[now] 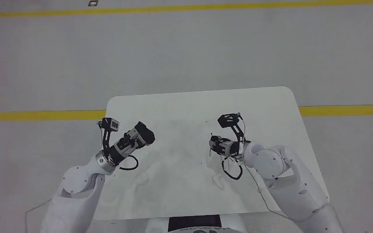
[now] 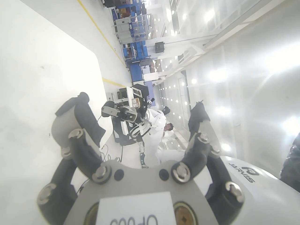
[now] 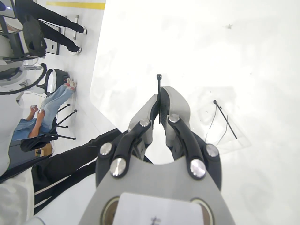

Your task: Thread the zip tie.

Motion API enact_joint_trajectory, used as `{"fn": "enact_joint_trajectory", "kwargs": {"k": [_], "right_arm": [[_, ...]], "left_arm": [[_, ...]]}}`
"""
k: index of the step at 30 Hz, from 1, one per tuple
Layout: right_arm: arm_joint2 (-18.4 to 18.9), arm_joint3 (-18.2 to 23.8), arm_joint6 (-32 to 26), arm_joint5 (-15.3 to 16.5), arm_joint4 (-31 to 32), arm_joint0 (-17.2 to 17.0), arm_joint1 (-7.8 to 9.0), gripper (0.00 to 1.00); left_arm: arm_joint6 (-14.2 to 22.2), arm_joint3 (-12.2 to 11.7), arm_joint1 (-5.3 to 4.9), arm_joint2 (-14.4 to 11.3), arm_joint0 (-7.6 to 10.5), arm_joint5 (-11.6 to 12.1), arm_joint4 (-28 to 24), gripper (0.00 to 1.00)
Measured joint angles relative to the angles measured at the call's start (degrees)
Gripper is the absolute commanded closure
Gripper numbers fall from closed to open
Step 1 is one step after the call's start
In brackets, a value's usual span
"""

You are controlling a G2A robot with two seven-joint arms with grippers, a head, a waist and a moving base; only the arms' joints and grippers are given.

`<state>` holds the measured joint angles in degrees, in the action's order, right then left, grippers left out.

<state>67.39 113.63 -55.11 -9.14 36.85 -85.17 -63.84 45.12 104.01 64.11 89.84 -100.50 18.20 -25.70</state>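
A black zip tie (image 3: 159,87) stands between the fingers of my right gripper (image 3: 160,99), which is shut on its strap. The tie's square head (image 3: 159,76) sticks out past the fingertips, above the white table (image 3: 187,36). In the top view the right gripper (image 1: 213,145) hangs over the table's middle right, with the zip tie (image 1: 210,152) a thin dark line at its tip. My left gripper (image 1: 145,134) is over the table's left side, pointing toward the right arm. In its own view the left gripper (image 2: 140,108) is open, with nothing between its fingers.
A second black zip tie (image 3: 225,119) lies flat on a clear plastic sheet (image 3: 234,136) on the table beside the right gripper. The white table (image 1: 175,110) has rounded corners, and grey floor with yellow lines lies around it.
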Motion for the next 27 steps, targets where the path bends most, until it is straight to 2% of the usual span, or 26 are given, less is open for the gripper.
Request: {"fn": "enact_joint_trajectory", "kwargs": {"k": [13,16,20,27], "right_arm": [[-0.36,-0.04,1.06,-0.15,-0.56,0.04,-0.13,1.00],[-1.76,0.13,3.05,-3.18,-3.00,1.50,-0.70,1.00],[-4.16,-1.11,5.82,-9.96,-8.20,5.01,-1.95,1.00],[-3.87,-6.85,11.14,-10.33,-20.71,8.46,-4.36,1.00]], "left_arm": [[0.00,0.00,0.00,0.00,0.00,0.00,0.00,0.00],[0.00,0.00,0.00,0.00,0.00,0.00,0.00,0.00],[0.00,0.00,0.00,0.00,0.00,0.00,0.00,0.00],[0.00,0.00,0.00,0.00,0.00,0.00,0.00,0.00]]}}
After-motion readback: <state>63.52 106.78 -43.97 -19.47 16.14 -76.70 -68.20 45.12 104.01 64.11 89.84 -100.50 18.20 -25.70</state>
